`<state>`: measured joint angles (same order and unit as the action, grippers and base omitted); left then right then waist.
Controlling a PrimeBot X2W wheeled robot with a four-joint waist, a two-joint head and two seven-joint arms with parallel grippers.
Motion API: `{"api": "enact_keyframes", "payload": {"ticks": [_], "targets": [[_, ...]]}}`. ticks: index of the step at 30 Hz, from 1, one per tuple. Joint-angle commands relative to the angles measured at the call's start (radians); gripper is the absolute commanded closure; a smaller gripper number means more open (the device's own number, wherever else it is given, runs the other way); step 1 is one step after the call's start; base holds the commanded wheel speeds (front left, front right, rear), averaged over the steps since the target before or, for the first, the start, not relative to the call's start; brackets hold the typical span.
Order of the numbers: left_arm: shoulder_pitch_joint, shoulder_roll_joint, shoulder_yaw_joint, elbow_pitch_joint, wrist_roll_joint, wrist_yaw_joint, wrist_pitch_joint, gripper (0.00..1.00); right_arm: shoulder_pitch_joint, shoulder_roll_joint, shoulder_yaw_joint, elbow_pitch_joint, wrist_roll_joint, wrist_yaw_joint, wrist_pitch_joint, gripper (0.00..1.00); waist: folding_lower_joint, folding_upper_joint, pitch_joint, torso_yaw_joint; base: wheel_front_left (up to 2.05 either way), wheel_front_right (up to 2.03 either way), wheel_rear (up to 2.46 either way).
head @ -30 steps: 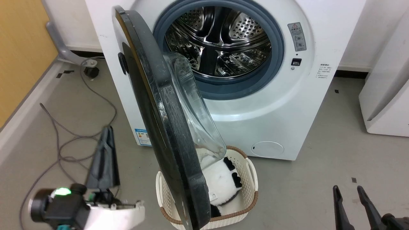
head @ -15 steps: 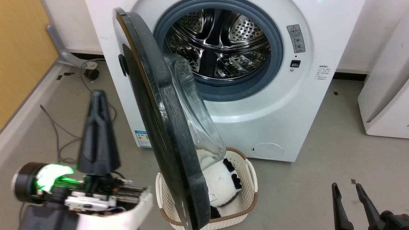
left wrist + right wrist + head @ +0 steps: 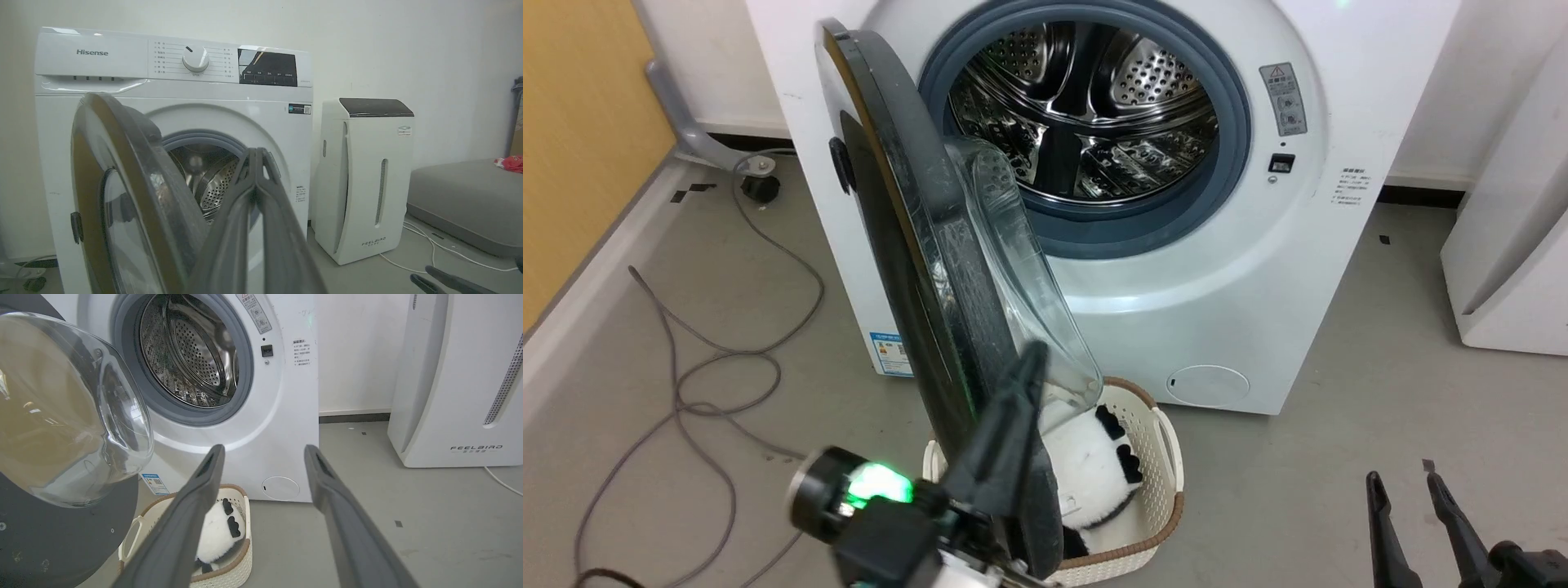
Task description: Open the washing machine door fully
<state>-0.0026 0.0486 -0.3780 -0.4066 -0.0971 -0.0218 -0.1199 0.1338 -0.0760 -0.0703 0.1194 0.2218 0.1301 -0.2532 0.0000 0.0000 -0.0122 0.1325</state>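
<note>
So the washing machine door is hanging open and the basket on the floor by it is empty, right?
Not quite. The basket holds a black-and-white plush toy, as the head view shows. The washing machine door does hang open.

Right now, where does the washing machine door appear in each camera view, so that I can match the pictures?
Head view: the washing machine door stands edge-on, left of centre, running from top to bottom.
Left wrist view: it is on the left, outer face showing.
Right wrist view: it is at the left edge, glass bowl showing.
Shared landmark: the steel drum, right of the door in every view.
</note>
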Motion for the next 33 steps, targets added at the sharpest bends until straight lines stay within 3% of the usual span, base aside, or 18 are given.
{"api": "enact_keyframes", "payload": {"ticks": [1, 10, 24, 33], "targets": [[0.019, 0.002, -0.028, 0.020, -0.009, -0.001, 0.023, 1.00, -0.012, 0.005, 0.002, 0.004, 0.009, 0.001, -0.008, 0.00, 0.0000, 0.0000, 0.000, 0.002, 0.00, 0.00, 0.00], [0.074, 0.002, -0.103, 0.153, -0.057, 0.005, 0.176, 1.00, -0.012, 0.009, -0.002, 0.016, 0.011, 0.001, -0.008, 0.00, 0.0000, 0.0000, -0.005, 0.010, 0.00, 0.00, 0.00], [0.070, 0.020, -0.062, 0.243, -0.068, 0.046, 0.218, 1.00, -0.009, 0.016, 0.008, 0.023, 0.017, 0.001, -0.008, 0.00, 0.0000, 0.0000, -0.005, 0.040, 0.00, 0.00, 0.00], [0.059, 0.027, -0.047, 0.236, -0.067, 0.064, 0.202, 1.00, 0.004, 0.018, 0.005, 0.029, 0.016, 0.001, -0.008, 0.00, 0.0000, 0.0000, -0.003, 0.108, 0.00, 0.00, 0.00]]}}
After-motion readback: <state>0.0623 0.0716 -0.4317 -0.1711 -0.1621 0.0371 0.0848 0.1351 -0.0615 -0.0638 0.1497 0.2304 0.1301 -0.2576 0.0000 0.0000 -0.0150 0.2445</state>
